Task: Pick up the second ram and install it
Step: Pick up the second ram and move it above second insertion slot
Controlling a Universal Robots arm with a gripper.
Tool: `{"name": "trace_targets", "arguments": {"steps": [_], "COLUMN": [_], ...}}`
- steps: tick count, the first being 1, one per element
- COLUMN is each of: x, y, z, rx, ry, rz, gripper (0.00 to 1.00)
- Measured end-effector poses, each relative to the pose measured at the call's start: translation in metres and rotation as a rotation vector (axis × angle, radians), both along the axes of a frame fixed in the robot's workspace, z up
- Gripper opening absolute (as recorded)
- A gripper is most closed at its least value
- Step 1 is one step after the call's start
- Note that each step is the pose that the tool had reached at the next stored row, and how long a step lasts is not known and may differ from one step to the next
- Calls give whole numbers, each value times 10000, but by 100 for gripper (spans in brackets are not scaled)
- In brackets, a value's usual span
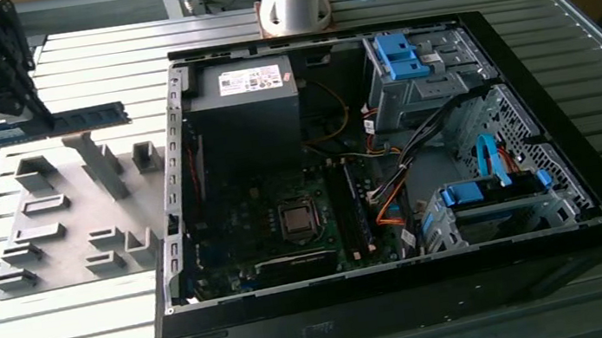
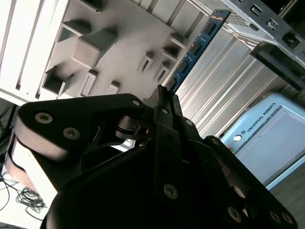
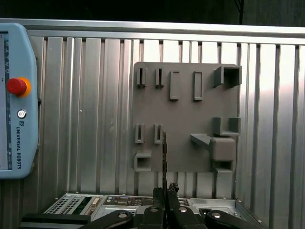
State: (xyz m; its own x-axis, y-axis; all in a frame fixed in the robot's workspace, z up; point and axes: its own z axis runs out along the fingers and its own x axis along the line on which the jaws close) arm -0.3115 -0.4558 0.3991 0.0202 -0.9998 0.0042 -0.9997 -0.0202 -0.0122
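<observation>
In the exterior view, the gripper (image 1: pixel 42 118) is clamping the second ram (image 1: pixel 85 120) near its middle. The blue stick is hanging level in the air, above the far edge of the grey holder plate (image 1: pixel 69 221) and clear of its blocks. The open computer case (image 1: pixel 583 184) is sitting just beside the plate, on the exterior view's right, with the motherboard (image 1: pixel 270 199) lying exposed inside. I am judging the pick-up as done and the install as not yet done, because the stick is well apart from the case interior.

In the second wrist view, the jaws are pinching the stick's edge at the gripper (image 2: pixel 164 93). The second ram (image 2: pixel 195 47) is running out from the gripper along the plate's edge, its row of chips showing. The holder plate (image 2: pixel 119 38) is lying beneath it, and a teach pendant (image 2: pixel 281 138) is resting on the ribbed table off to the plate's side.

In the first wrist view, I am looking along the stick edge-on. The second ram (image 3: pixel 164 152) is showing as a thin line rising from the gripper (image 3: pixel 165 191) across the holder plate (image 3: pixel 190 114). The teach pendant (image 3: pixel 16 105) is lying well apart from the plate.
</observation>
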Motion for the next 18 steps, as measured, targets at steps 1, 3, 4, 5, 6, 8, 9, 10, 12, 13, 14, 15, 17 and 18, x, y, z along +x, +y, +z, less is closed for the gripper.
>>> {"name": "trace_targets", "arguments": {"steps": [1, 3, 4, 5, 6, 8, 9, 10, 12, 13, 14, 15, 17, 18], "x": [23, 69, 92, 115, 139, 181, 201, 221, 260, 280, 299, 318, 355, 374], "y": [0, 0, 0, 0, 0, 0, 0, 0, 0, 0, 0, 0, 0, 0], "z": [0, 0, 0, 0, 0, 0, 0, 0, 0, 0, 0, 0, 0, 0], "rx": [0, 0, 0, 0, 0, 0, 0, 0, 0, 0, 0, 0, 0, 0], "ry": [0, 0, 0, 0, -1, 0, 0, 0, 0, 0, 0, 0, 0, -1], "rz": [1, 1, 1, 1, 1, 0, 0, 0, 1, 1, 1, 1, 1, 0], "gripper": [14, 14, 14, 14, 14, 14, 14, 14, 14, 14, 14, 14, 14, 14]}}
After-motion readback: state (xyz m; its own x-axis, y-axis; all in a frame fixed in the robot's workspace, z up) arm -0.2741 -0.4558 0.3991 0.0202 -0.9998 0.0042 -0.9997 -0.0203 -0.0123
